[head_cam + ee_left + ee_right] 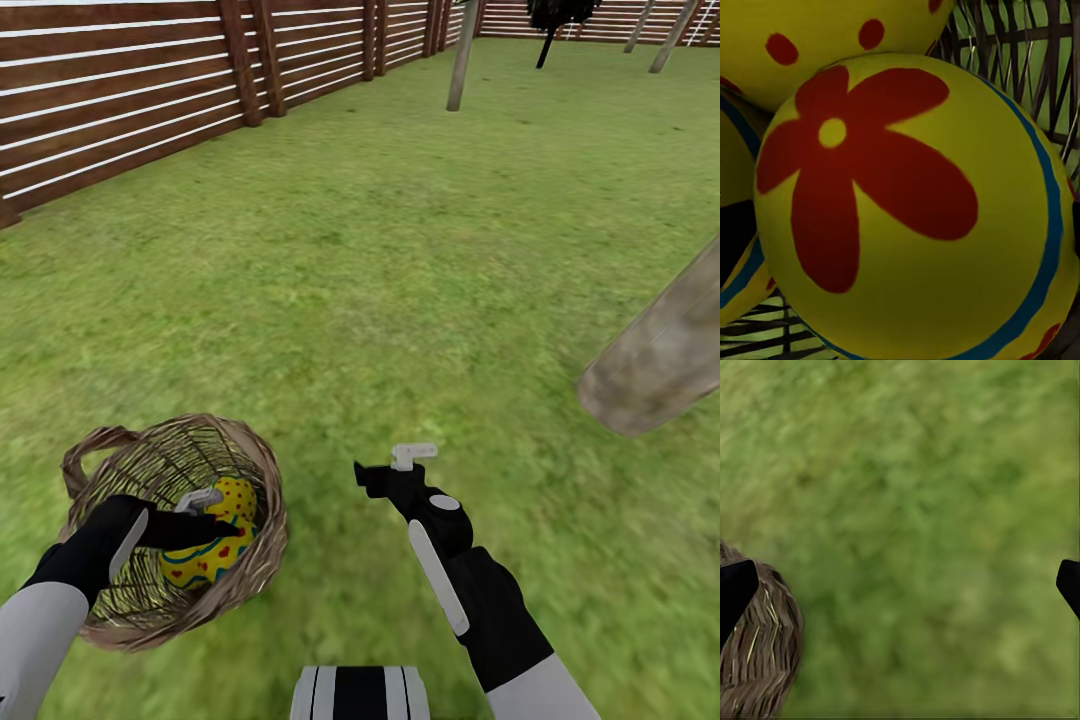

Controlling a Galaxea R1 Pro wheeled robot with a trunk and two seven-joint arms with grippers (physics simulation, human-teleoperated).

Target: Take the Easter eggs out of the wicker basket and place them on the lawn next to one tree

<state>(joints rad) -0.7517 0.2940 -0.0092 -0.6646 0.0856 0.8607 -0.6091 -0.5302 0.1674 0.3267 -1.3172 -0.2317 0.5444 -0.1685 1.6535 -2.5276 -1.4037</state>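
Both arms have white upper sleeves and black forearm shells. Each black forearm carries a long narrow white strip along its side. The right arm has a round grey-white cap near its wrist, and the right claw is black with a small light grey piece at its tip. At the bottom edge, the trunk is white with black vertical stripes.

Yellow eggs are painted with red flowers, red dots and blue bands; the basket is woven in tan-brown wicker. The lawn is mottled green; the fence is slatted in brown.
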